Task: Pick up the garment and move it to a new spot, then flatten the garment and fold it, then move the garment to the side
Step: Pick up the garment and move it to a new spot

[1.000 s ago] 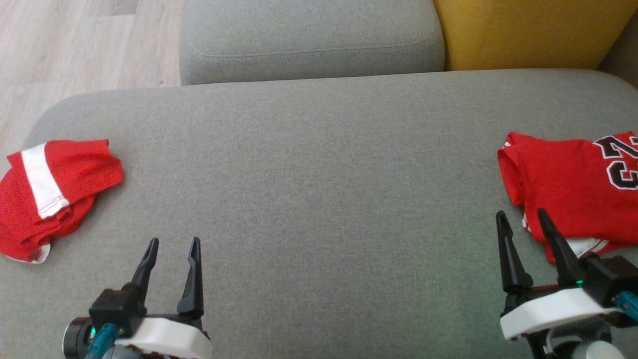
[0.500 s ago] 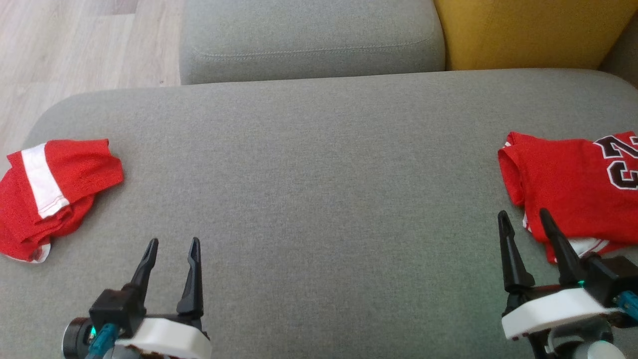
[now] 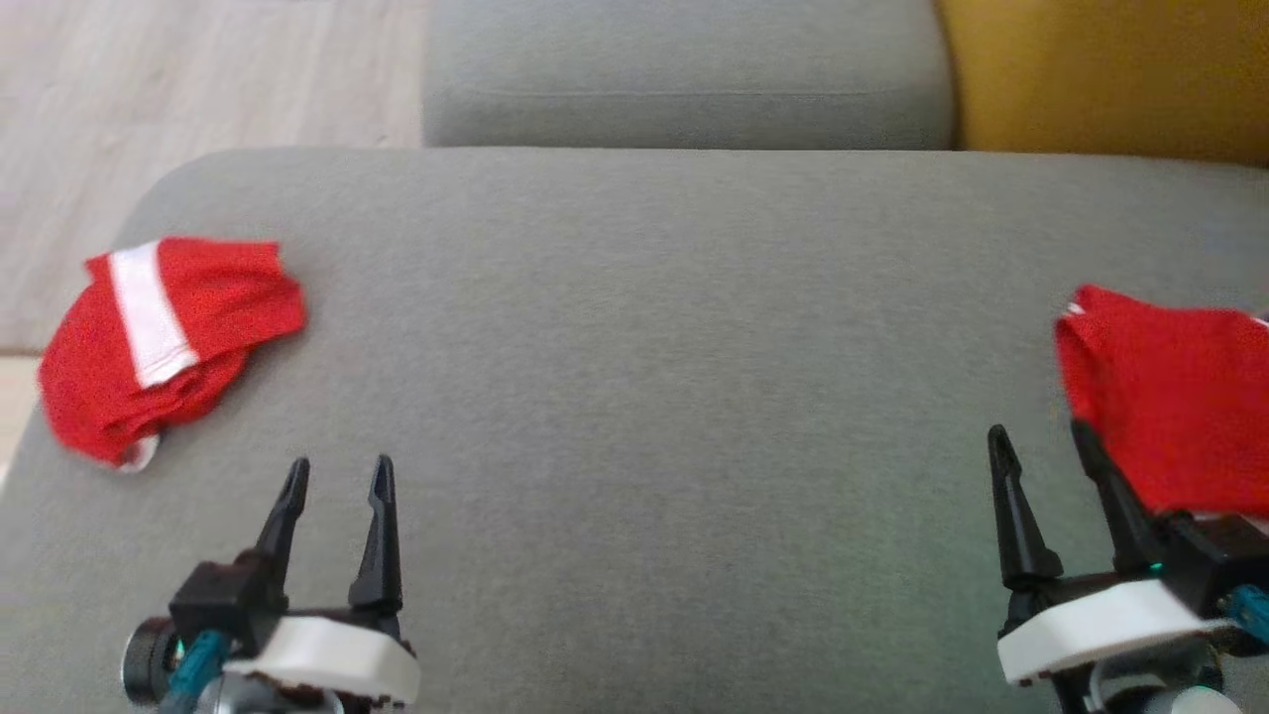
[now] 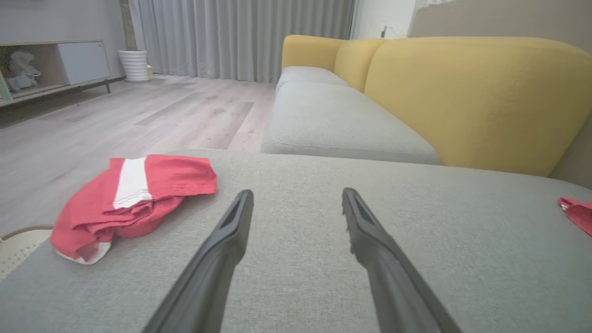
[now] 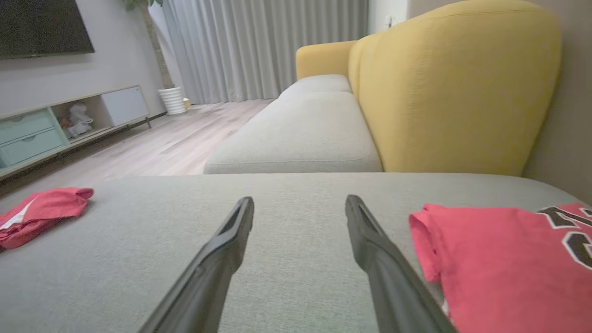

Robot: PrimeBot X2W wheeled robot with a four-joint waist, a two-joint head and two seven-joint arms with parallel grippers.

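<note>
The left gripper (image 3: 339, 466) was positioned at the lower left of the head view, over the grey seat cushion (image 3: 644, 347). Its two dark fingers were spread apart and grasped nothing. The right gripper (image 3: 1039, 432) was positioned at the lower right, likewise released and empty. Its outer finger stood just beside the near edge of the red jersey (image 3: 1170, 397); whether the two touched could not be determined.

The jersey lay flat on the right side of the cushion, partly cut off by the frame edge. The right wrist view showed dark numerals edged in white on it. A second item, the striped red garment (image 3: 169, 347), lay bunched near the cushion's left edge, with a white band across its top. It was well apart from the jersey and near, but not touching, the left gripper.

Beyond the cushion were a further grey seat (image 3: 684, 79), a yellow backrest (image 3: 1110, 79) and a pale wooden floor (image 3: 198, 69)
</note>
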